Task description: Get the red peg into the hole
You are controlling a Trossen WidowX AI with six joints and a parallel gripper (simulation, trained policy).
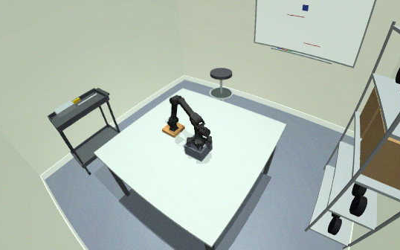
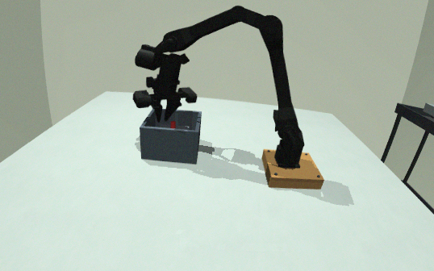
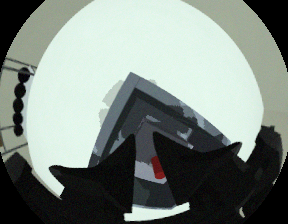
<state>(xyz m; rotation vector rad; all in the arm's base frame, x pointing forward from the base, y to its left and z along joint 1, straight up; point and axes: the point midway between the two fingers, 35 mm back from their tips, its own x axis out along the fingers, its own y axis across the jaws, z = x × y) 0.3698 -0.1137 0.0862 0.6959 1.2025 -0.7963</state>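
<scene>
The dark grey open box (image 1: 198, 153) (image 2: 170, 145) (image 3: 116, 110) stands on the table. The red peg (image 2: 173, 124) (image 3: 158, 168) is inside it, over the plate (image 3: 145, 150) at the bottom. The right finger covers part of the peg in the wrist view. The hole does not show, so how the peg sits in it cannot be told. My gripper (image 2: 163, 120) (image 3: 143, 136) points down at the box opening, its fingers a little apart with nothing between them. In the exterior view the peg shows beside the fingertips, on the side toward the arm's base.
The box walls rise around the fingertips, and the near wall hides the box floor in the exterior view. The arm's orange base (image 1: 173, 129) (image 2: 295, 177) stands on the table (image 1: 157, 164) (image 2: 138, 214). A cart (image 1: 80, 106), a stool (image 1: 221, 74) and a shelf rack stand beyond the table.
</scene>
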